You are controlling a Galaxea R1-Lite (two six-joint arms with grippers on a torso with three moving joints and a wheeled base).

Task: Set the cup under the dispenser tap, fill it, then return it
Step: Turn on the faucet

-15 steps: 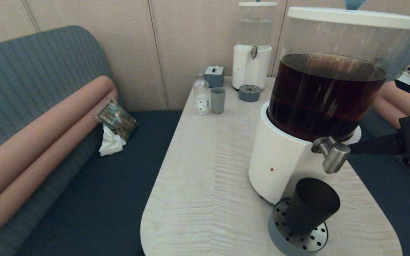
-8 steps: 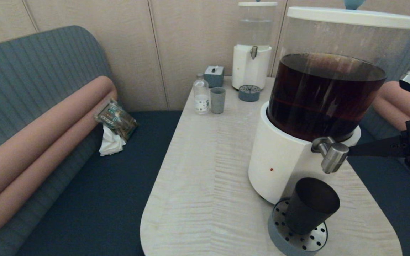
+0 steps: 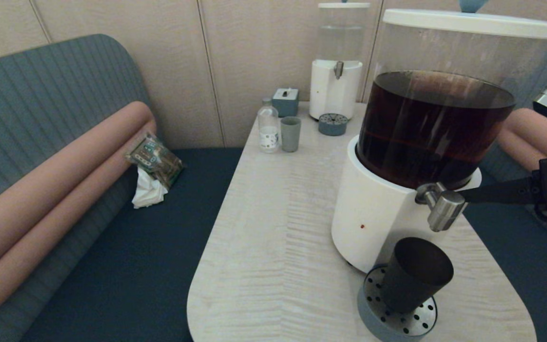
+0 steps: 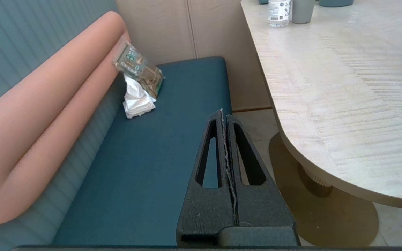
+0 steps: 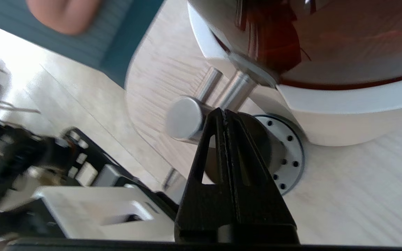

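Note:
The black cup (image 3: 413, 273) stands on the perforated drip tray (image 3: 411, 323), straight below the steel dispenser tap (image 3: 446, 210). No liquid shows running from the tap. My right gripper (image 3: 466, 195) reaches in from the right, shut and empty, with its tips against the side of the tap. In the right wrist view the shut right gripper (image 5: 224, 111) touches the tap (image 5: 185, 118), and the cup (image 5: 260, 139) is partly hidden behind the fingers. My left gripper (image 4: 223, 113) is shut and parked over the bench seat, beside the table.
The large dispenser (image 3: 378, 223) holds dark brown liquid and stands near the table's (image 3: 278, 237) front right. At the back stand a clear-liquid dispenser (image 3: 335, 90), a grey-blue cup (image 3: 290, 134) and a small bottle (image 3: 268, 129). A packet (image 3: 155, 159) lies on the bench.
My right arm has shifted slightly beside the dispenser, its fingertips staying at the tap. The cup has not moved.

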